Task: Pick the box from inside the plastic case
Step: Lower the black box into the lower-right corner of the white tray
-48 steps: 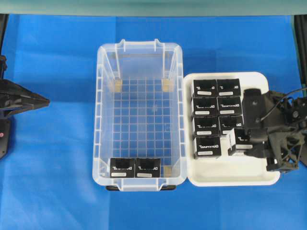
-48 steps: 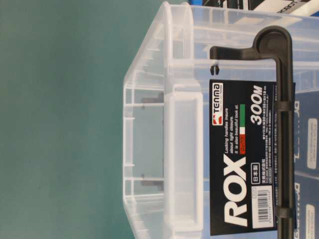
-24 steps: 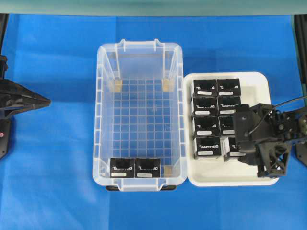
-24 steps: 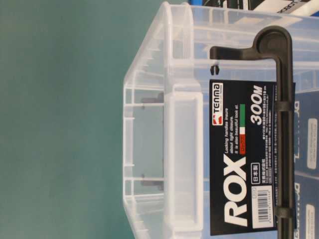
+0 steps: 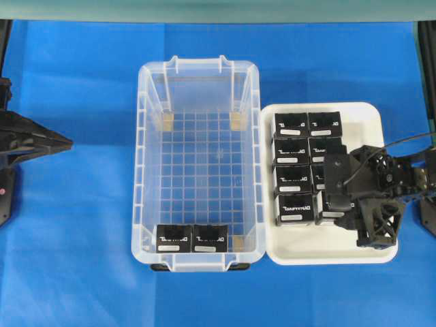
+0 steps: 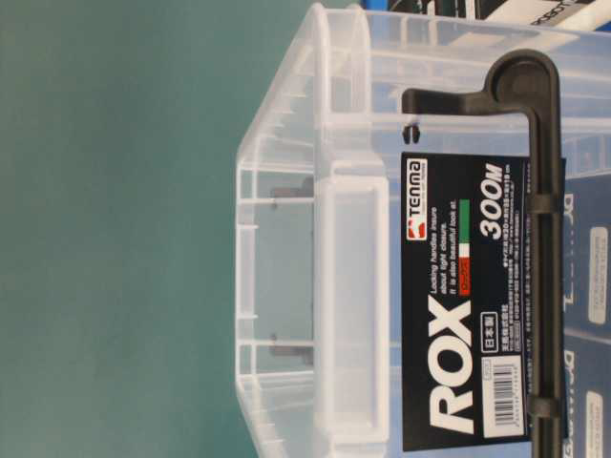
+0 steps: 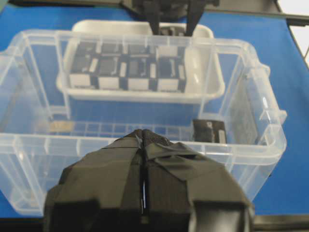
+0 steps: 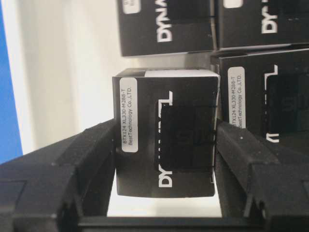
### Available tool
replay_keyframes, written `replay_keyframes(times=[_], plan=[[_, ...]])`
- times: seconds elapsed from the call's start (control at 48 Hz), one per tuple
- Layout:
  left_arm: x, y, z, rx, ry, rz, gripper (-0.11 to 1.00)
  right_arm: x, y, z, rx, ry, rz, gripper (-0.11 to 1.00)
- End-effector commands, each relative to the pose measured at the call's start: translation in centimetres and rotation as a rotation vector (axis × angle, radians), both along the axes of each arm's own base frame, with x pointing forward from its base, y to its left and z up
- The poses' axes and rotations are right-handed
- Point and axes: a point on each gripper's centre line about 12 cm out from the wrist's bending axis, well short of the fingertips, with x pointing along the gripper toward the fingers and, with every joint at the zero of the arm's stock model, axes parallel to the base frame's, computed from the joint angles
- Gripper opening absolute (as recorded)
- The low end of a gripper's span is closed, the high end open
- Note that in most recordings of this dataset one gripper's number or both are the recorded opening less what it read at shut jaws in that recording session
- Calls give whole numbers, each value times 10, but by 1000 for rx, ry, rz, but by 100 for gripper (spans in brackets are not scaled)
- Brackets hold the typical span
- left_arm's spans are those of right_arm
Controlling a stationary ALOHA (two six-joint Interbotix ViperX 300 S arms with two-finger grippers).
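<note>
My right gripper (image 8: 164, 140) holds a black box (image 8: 164, 133) between its two padded fingers (image 8: 89, 154), one pressed to each side, the white label strip showing on the box's face. Seen from overhead, this gripper (image 5: 334, 204) sits over the white tray (image 5: 381, 116), at the near end of its right-hand row of boxes, with the other boxes packed in two rows just beside it. The clear plastic case (image 5: 139, 170) stands on the blue tabletop (image 5: 75, 88), its right wall touching or just beside the tray's left edge. Two more black boxes (image 5: 192, 239) remain inside the case, side by side against its near wall. My left gripper (image 7: 143, 145) hangs outside the case's left wall, its taped fingers pressed together with nothing between them.
</note>
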Motion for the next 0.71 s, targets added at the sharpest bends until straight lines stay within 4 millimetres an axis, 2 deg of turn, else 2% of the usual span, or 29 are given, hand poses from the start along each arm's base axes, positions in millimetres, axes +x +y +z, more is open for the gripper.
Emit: replay_keyframes(times=[0.0,0.209,0.334,0.396,0.688], plan=[[2,1,11,3,-26,3,-7,4,-2,0,-3,0,-7,60],[2,1,11,4,-26,3,-7,5,-2,0,-1,-3,-10,62],[2,1,11,4,-26,3,-7,6,-3,0,-13,-8,-3,90],[2,1,10,4,-24,3,-7,8,-3,2,-15,-21,-2,97],[2,1,9,6,-20,3,-7,18,-3,22,-4,-93,-20,96]])
